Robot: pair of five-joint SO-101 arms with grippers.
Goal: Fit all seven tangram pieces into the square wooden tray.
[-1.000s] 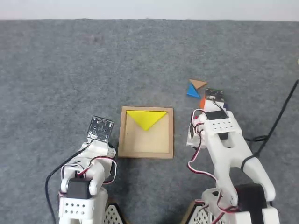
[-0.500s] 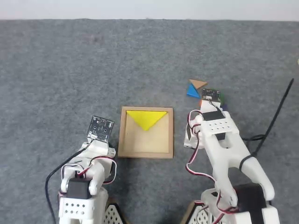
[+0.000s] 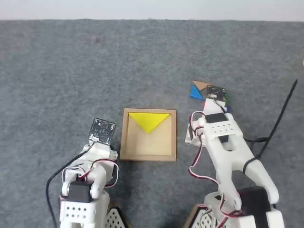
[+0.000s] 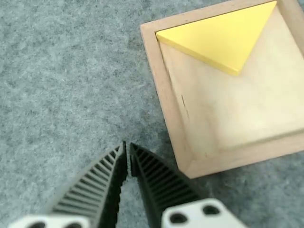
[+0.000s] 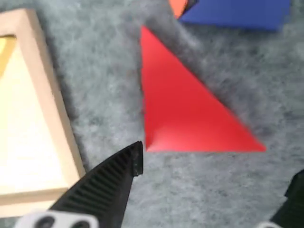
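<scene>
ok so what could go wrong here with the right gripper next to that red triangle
1. The red triangle lies flat on the carpet, so the open right gripper may shove it instead of catching its edges.
2. One finger sits near the tray rim; closing could nudge the tray.
3. A blue piece lies just beyond the triangle and might get bumped.

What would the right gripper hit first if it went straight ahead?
Most likely the red triangle, flat on the grey mat just ahead of the open right gripper, though depth is unclear.
</scene>
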